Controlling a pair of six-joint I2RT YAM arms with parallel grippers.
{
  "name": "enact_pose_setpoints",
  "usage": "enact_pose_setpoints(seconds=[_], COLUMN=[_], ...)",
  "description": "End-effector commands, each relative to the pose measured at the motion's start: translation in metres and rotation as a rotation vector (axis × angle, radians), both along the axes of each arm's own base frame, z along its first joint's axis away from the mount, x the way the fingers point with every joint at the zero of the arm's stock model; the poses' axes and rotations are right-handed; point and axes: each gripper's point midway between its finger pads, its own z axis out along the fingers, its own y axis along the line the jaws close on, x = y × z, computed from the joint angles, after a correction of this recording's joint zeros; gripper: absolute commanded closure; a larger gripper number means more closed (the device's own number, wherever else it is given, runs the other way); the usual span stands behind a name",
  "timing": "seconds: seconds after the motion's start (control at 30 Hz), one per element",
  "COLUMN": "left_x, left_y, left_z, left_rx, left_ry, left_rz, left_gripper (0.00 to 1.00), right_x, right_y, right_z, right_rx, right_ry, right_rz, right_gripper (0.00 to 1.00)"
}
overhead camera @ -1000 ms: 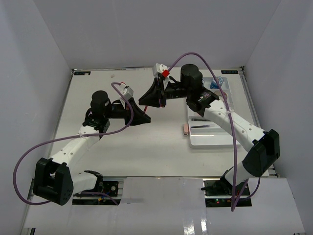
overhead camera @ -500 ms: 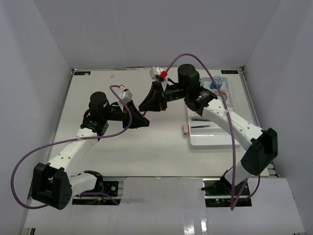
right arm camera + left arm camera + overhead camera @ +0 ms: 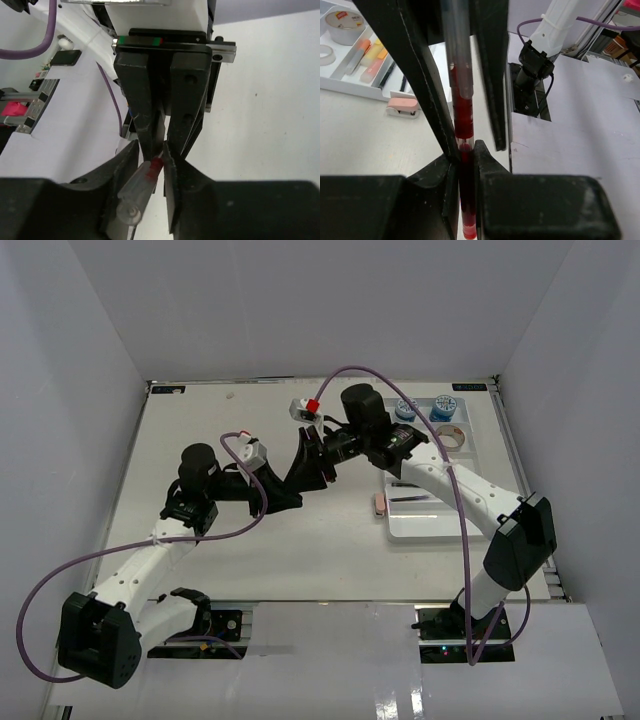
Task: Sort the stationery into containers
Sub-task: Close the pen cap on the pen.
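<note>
Both arms have drawn back slightly. Left gripper (image 3: 465, 152) jaws clench the red pen (image 3: 464, 115); right gripper (image 3: 151, 155) jaws flank its clear end, grip unclear. 1 pink mini stapler lies just beside the white tray (image 3: 430, 525).

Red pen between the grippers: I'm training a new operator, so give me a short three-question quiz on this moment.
1. True or false: the left gripper is shut on the red pen.
2. Where is the pink mini stapler relative to the white tray? A inside it; B beside it, on the table; C held above it.
3. Fill in: the blue-white tubs stand at the tray's ___ end.
Key: 1 true; 2 B; 3 far.
</note>
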Motion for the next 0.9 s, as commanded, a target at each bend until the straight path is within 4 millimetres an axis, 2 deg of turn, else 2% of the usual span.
enact_pose_setpoints(seconds=[0.0, 0.07, 0.27, 0.4, 0.6, 0.87], left_x=[-0.014, -0.013, -0.006, 0.002, 0.006, 0.011], left_y=[-0.001, -0.002, -0.003, -0.004, -0.004, -0.004], left_z=[0.068, 0.064, 0.055, 0.050, 0.045, 0.041], left_rx=[-0.122, -0.118, -0.108, -0.102, -0.096, -0.091], left_ry=[-0.409, -0.401, -0.372, -0.347, -0.315, -0.291], left_rz=[-0.044, -0.040, -0.012, 0.022, 0.039, 0.066], left_gripper=[1.00, 1.00, 1.00, 1.00, 1.00, 1.00], right_x=[-0.007, -0.005, -0.002, -0.001, 0.001, 0.017], right_y=[-0.005, -0.004, -0.003, -0.006, -0.017, -0.049], right_z=[-0.066, -0.061, -0.044, -0.041, -0.042, -0.032], right_rx=[-0.245, -0.236, -0.204, -0.203, -0.207, -0.187], right_ry=[0.181, 0.172, 0.131, 0.109, 0.082, 0.024], right_rz=[-0.058, -0.065, -0.082, -0.111, -0.154, -0.273], right_gripper=[0.64, 0.60, 0.40, 0.28, 0.19, 0.10])
